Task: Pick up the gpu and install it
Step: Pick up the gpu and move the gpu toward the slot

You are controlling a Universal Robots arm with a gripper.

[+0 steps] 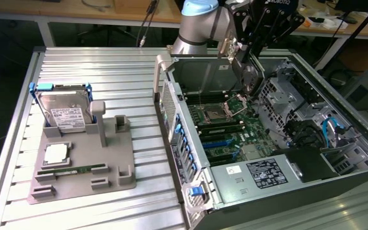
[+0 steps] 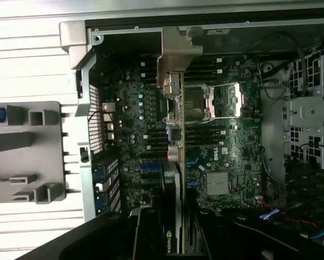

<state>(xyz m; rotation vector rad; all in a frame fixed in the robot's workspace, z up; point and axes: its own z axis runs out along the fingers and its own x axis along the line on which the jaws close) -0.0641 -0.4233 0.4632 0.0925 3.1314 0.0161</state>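
My gripper (image 1: 247,45) hangs over the open computer case (image 1: 337,158), shut on the gpu (image 1: 244,72). The card hangs on edge below the fingers, its silver end bracket (image 1: 225,50) toward the exterior view's left and its lower edge above the motherboard (image 1: 232,136). In the wrist view the gpu (image 2: 172,162) shows edge-on, running from my gripper (image 2: 172,238) out to its silver bracket (image 2: 175,54), with a green logo near the black fingers (image 2: 145,233). Beneath it lie the CPU socket (image 2: 197,103) and the blue expansion slots (image 2: 151,168). The card is apart from the board.
On the ribbed metal table (image 1: 107,67) at the exterior view's left stands a grey fixture tray (image 1: 117,158) with a hard drive (image 1: 63,112), a RAM stick (image 1: 69,170) and a CPU (image 1: 55,152). The case holds a power supply (image 1: 260,175) and cables (image 1: 327,129).
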